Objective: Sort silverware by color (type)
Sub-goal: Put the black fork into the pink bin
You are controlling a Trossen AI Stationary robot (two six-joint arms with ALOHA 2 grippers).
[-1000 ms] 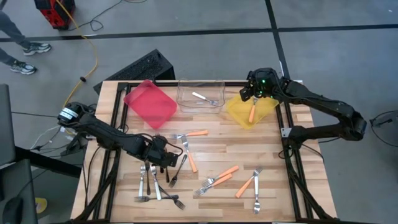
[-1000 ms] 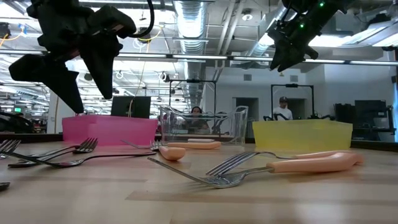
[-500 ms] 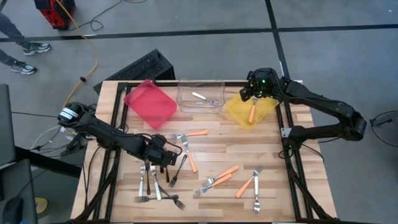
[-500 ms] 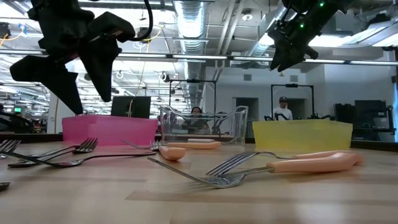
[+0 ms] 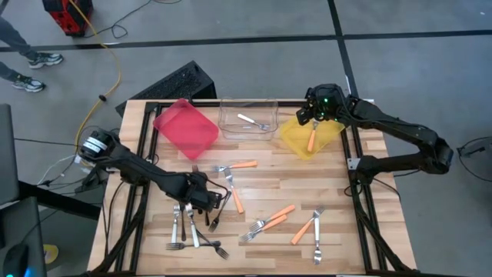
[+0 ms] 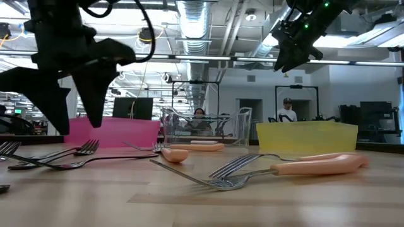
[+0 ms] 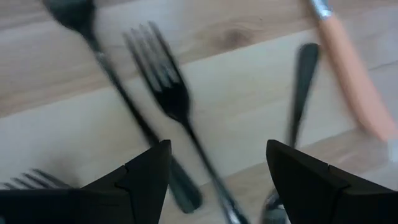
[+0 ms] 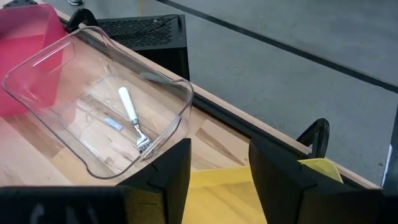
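Forks lie scattered on the wooden table [image 5: 346, 231]: dark ones [image 5: 221, 208], silver ones [image 5: 183, 227] and orange-handled ones [image 5: 275, 218]. My left gripper [image 5: 204, 201] hangs open, pointing down, just above the dark forks. In its wrist view a dark fork [image 7: 166, 93] runs between its fingers, which touch nothing [image 7: 217, 168]. My right gripper [image 5: 311, 117] waits open and holds nothing above the yellow bin [image 5: 307, 137], where an orange-handled fork [image 5: 311, 139] lies. A silver fork [image 8: 132, 118] rests in the clear bin [image 5: 247, 117].
The red bin [image 5: 184, 128], tilted, stands at the far left beside the clear bin. More orange-handled forks [image 5: 306, 228] lie toward the near right. A black case [image 5: 181, 83] sits on the floor behind the table. Bare wood shows at the right between bins and forks.
My left gripper has sunk toward the dark forks on the table and tipped more steeply downward, staying open. The forks have not moved.
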